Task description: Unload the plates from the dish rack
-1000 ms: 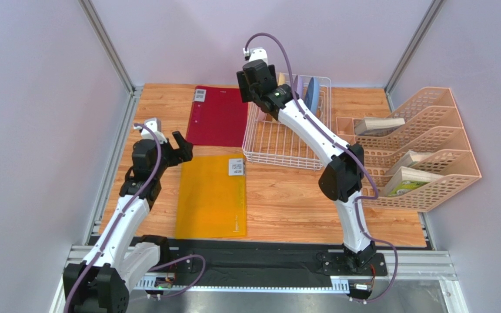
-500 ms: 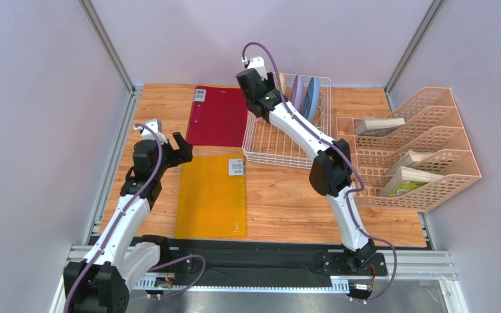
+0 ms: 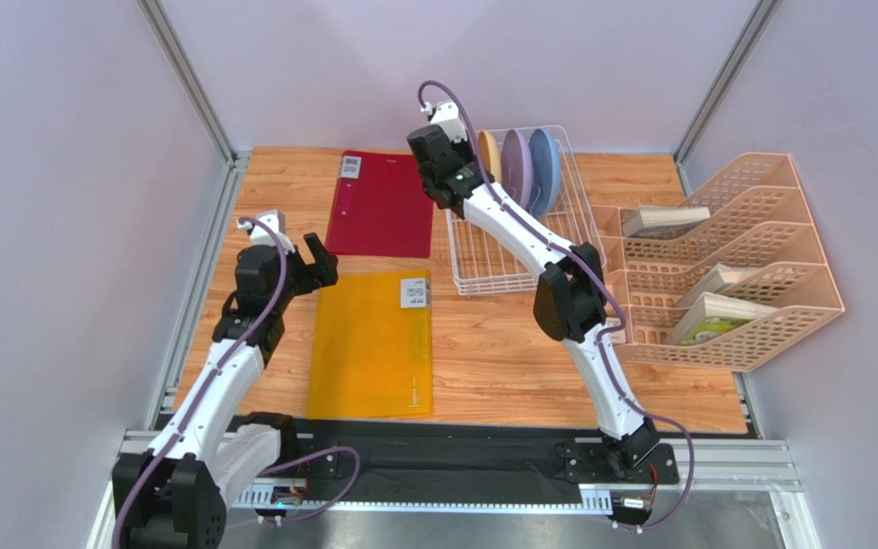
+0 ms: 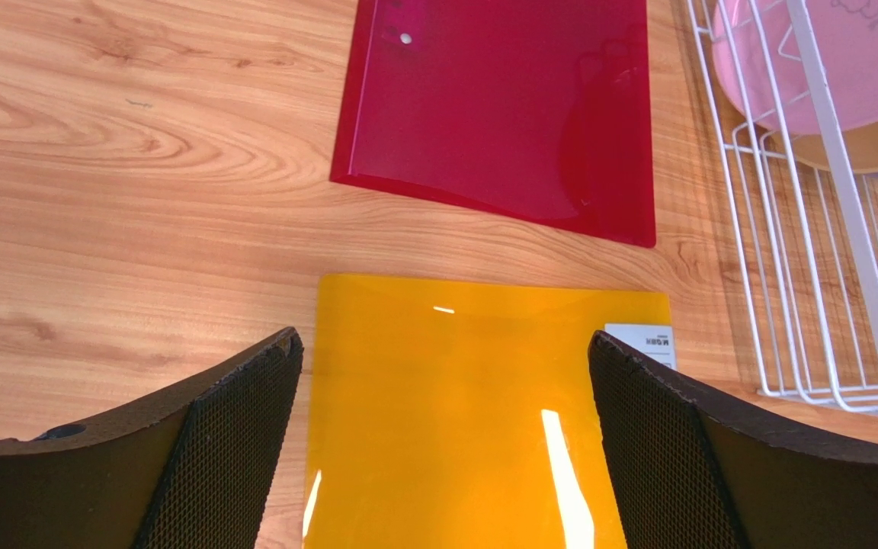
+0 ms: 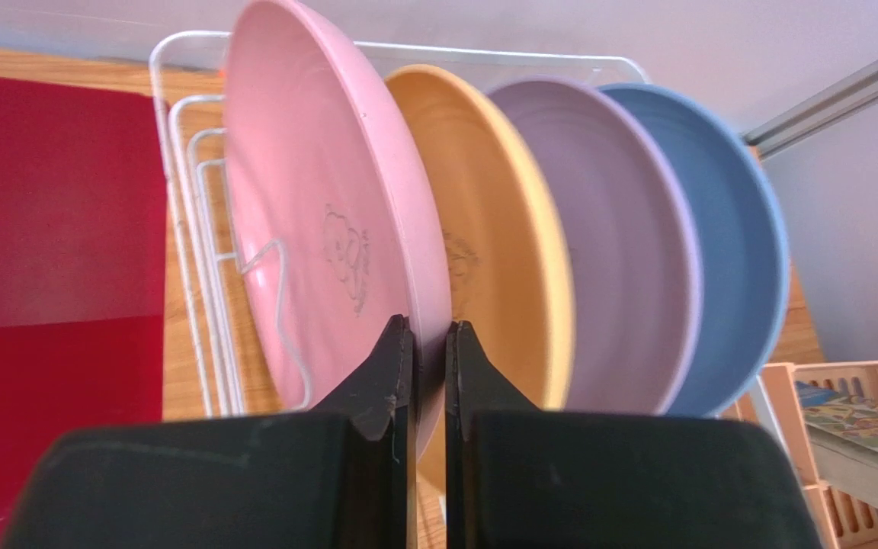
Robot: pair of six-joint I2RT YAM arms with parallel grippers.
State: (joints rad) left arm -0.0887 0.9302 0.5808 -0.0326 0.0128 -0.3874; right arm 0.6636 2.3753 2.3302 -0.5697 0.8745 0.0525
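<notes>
Dipped and turned over the past second at the far side of the table (image 3: 489,355), with the dish rack (image 3: 484,265) shifted a little to the right and its plates turned more face-on to the overhead camera

Now pinches the lower rim of the pink plate (image 5: 318,229) between the all-but-closed jaws of the right gripper (image 5: 429,332), as seen from the right wrist

Keeps all four plates upright in the rack, packed in a row: pink foremost, then the cream plate (image 5: 501,263), the lavender plate (image 5: 621,263) and the light blue plate (image 5: 736,252), each overlapping the next

Looks like light, stiff plastic with a smooth, probably slippery face; best taken by the raised rim, right where gripped, and lifted straight up clear of the wire prongs to spare the neighbours

Risks pulling the light rack along if snagged on a prong

Leaves the left gripper (image 4: 444,343) spread wide and empty above the yellow folder (image 4: 455,458), with the red folder (image 4: 501,114) just beyond

Shows a few books slotted in the peach file organiser (image 3: 793,246) to the right, titles too small to read
</notes>
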